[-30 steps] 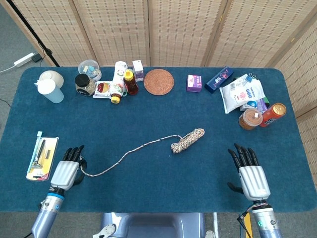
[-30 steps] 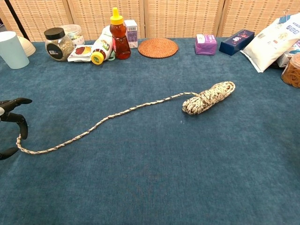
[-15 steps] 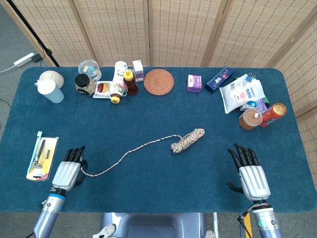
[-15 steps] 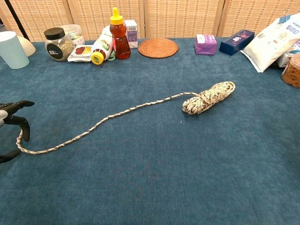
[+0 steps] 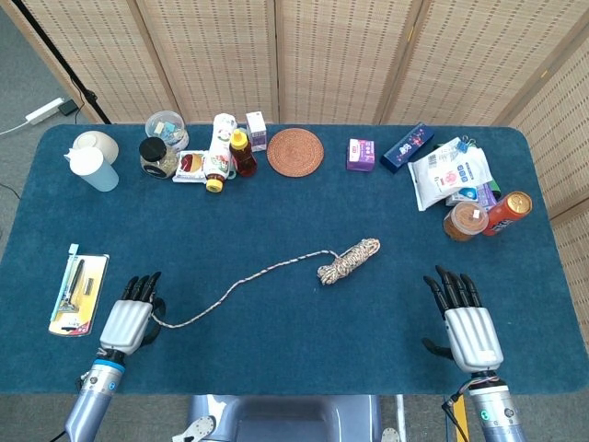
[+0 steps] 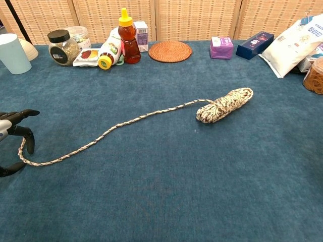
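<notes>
We find the left hand (image 5: pixel 127 319) near the bench's (image 5: pixel 276 221) front-left corner, fingers loosely curled about the loose end of the rope (image 5: pixel 267 271); whether it actually pinches the strand we cannot tell. The rope runs rightward and away toward the bench centre, ending in a coiled bundle (image 5: pixel 349 260). The right hand (image 5: pixel 467 329) hovers flat above the bench, fingers spread, holding nothing, near the front-right corner, well apart from the bundle. No label is legible.
</notes>
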Motion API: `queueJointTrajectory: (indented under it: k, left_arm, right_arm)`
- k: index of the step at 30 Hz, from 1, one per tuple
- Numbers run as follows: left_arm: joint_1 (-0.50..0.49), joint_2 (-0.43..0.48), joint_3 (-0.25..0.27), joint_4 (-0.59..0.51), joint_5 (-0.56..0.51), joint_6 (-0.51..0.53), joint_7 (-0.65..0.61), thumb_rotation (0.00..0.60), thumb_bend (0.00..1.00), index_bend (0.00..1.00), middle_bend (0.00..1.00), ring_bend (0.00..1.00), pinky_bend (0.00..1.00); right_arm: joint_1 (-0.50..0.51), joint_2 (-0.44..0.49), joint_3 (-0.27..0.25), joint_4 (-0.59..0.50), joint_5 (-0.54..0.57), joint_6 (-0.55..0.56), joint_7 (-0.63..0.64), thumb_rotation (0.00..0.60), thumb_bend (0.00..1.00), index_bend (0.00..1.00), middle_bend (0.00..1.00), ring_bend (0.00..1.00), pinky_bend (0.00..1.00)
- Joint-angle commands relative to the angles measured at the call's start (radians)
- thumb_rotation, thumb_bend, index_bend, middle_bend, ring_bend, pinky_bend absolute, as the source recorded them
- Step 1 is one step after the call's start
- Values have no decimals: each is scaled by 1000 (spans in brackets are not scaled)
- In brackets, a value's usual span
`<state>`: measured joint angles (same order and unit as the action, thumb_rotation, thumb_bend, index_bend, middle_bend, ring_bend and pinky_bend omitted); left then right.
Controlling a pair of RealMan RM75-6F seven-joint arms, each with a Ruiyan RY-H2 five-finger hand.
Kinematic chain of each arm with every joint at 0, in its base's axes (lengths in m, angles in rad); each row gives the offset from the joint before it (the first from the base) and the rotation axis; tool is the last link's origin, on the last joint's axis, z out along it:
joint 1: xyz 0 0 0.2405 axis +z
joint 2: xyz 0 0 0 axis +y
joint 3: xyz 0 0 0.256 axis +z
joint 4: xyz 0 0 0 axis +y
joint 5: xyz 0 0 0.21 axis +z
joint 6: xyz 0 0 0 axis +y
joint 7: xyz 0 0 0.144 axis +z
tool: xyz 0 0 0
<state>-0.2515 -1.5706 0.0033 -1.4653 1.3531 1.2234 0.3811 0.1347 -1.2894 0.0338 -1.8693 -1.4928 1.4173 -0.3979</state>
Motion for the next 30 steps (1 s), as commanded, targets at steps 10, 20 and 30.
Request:
queueJointTrajectory:
  k: [10, 20, 30]
  left_arm:
    - [-2, -4, -1, 2, -3, -1, -3, 600, 351, 540, 0, 0, 0]
    - [-4, -5, -4, 0, -13, -5, 2, 600, 364, 552, 0, 0, 0]
    - [-6, -3, -6, -7, -19, -3, 10, 600, 409, 567, 0, 0, 0]
  right_arm:
    - [1, -3, 0, 2, 0, 1, -1, 600, 0, 103, 0, 0, 0]
    - [2, -3, 0, 2, 0, 0, -2, 600, 0, 104, 0, 0, 0]
    - [2, -4, 0, 2, 0, 1, -2, 600, 0, 104, 0, 0, 0]
